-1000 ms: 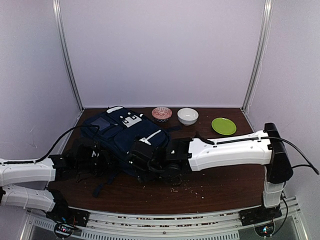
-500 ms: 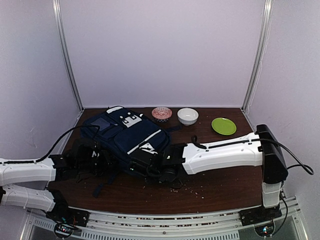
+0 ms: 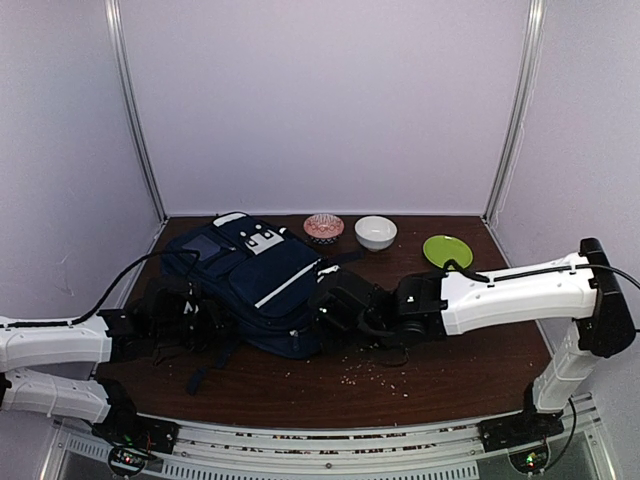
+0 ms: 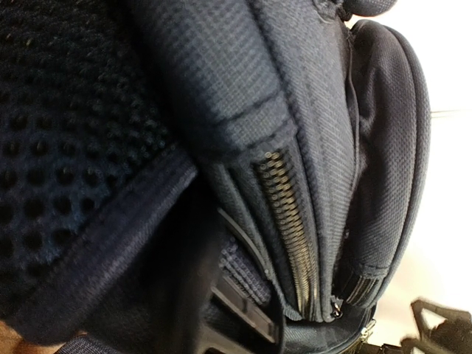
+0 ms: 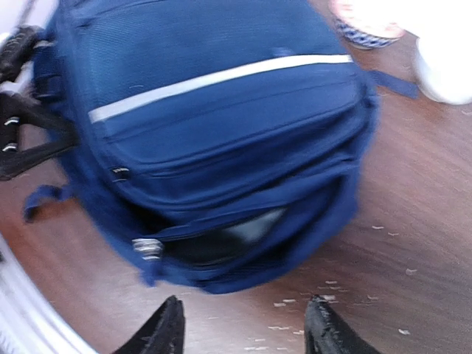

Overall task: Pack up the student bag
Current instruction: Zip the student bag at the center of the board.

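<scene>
in the right wrist view alone, student bag [image 5: 221,125] opening, seemingly ajar

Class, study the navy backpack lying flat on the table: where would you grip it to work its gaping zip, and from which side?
Probably the silver zip pull at one end of the gap in the student bag. It juts from the bag's side wall, facing the open right gripper, so approach low from that side.
</scene>
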Controlling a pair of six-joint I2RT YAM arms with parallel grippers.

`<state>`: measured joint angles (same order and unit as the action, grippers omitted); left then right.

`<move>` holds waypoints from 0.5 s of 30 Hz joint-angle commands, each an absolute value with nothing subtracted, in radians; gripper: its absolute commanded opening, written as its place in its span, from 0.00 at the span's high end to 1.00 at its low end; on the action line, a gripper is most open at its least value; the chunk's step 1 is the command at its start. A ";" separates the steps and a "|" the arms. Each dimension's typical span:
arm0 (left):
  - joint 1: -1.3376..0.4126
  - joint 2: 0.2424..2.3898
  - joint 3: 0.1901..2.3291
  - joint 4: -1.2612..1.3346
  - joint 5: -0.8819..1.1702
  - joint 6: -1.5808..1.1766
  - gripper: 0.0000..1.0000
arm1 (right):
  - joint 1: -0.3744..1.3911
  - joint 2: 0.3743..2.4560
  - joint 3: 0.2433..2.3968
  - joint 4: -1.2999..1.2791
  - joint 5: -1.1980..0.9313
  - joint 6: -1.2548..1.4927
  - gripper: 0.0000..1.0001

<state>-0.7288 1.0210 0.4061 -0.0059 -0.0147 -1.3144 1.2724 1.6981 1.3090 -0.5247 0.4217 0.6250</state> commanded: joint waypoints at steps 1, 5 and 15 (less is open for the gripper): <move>-0.724 1.015 0.448 0.124 -0.067 -1.290 1.00 | 1.280 1.687 1.287 -0.280 0.158 0.565 0.50; -0.724 1.014 0.446 0.124 -0.064 -1.291 1.00 | 1.252 1.715 1.240 -0.165 -0.011 0.632 0.55; -0.724 1.005 0.455 0.126 -0.058 -1.287 1.00 | 1.194 1.730 1.062 0.122 -0.191 0.822 0.56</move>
<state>-0.7288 1.0210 0.4061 -0.0055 -0.0143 -1.3144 1.1980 1.7187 1.0874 -0.0223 -0.1078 0.7372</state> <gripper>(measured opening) 0.060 0.444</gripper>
